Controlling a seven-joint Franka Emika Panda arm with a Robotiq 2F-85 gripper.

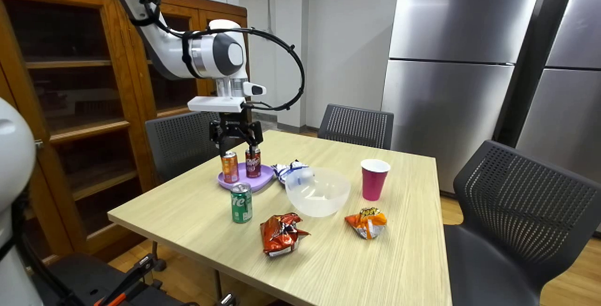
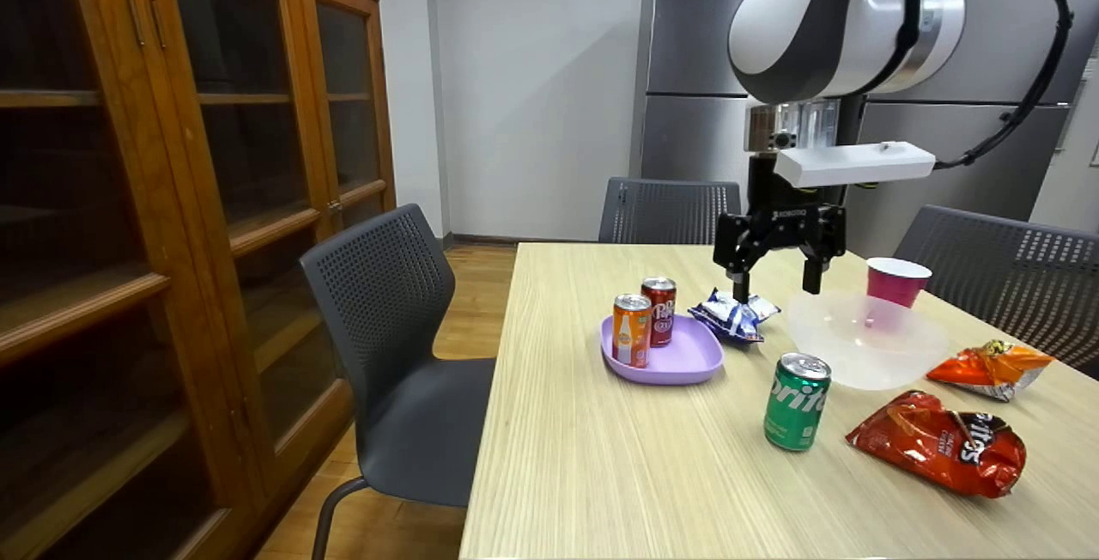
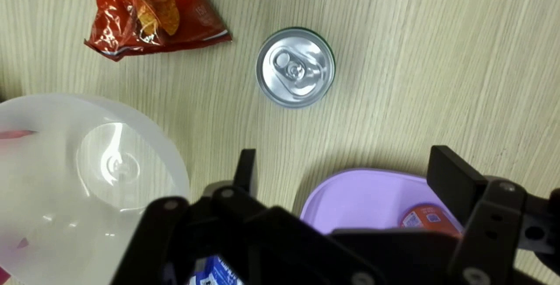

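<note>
My gripper (image 1: 237, 152) is open and empty, pointing down above the table; it also shows in an exterior view (image 2: 775, 285) and in the wrist view (image 3: 343, 162). Below it lies a purple plate (image 2: 661, 376), also in the wrist view (image 3: 354, 197). An orange can (image 2: 631, 332) and a dark red Dr Pepper can (image 2: 659, 311) stand upright on the plate. The wrist view hides the Dr Pepper can. A green Sprite can (image 2: 797, 405) stands upright on the table, its lid facing the wrist camera (image 3: 295, 68). A blue-and-white snack bag (image 2: 734, 317) lies beside the plate.
A translucent bowl (image 1: 324, 202) stands near the blue bag. A red Doritos bag (image 1: 281, 234) and an orange snack bag (image 1: 368, 224) lie toward the near side. A pink cup (image 1: 374, 179) stands behind the bowl. Chairs (image 1: 355, 125) surround the wooden table (image 1: 404, 259).
</note>
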